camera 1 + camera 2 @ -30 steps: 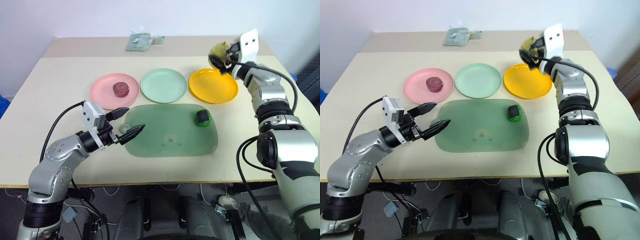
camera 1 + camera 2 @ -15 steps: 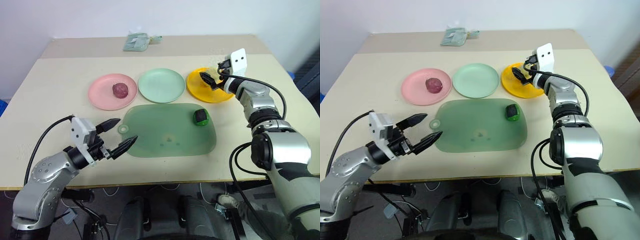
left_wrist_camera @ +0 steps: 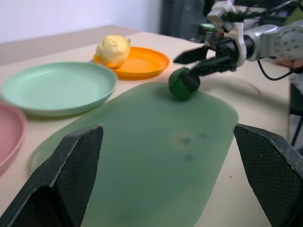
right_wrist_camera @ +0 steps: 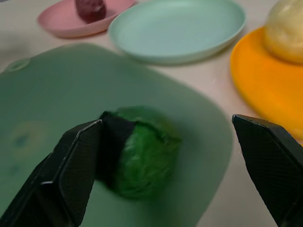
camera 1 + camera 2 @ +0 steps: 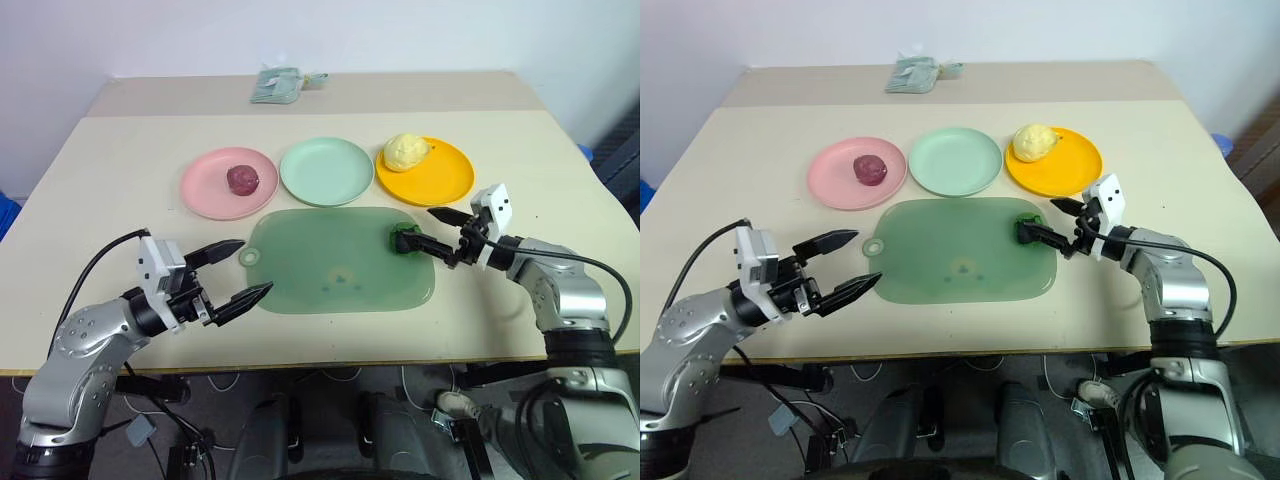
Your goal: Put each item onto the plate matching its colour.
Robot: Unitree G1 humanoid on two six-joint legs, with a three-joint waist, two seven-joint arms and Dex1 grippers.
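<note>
Green item (image 4: 142, 151) sits on the mat's (image 5: 330, 290) far-right corner, not yet on the mint plate (image 5: 326, 171). Right gripper (image 5: 434, 230) is wide open & straddling it; one finger (image 4: 75, 165) is v. close, so a nudge could roll it off. Left gripper (image 5: 232, 270) is open, idle. Right wrist view shows that tight gap; head views don't.

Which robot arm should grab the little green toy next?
Probably the right. The right gripper is open right beside the green toy on the mat; the open left gripper sits by the mat's left end.
</note>
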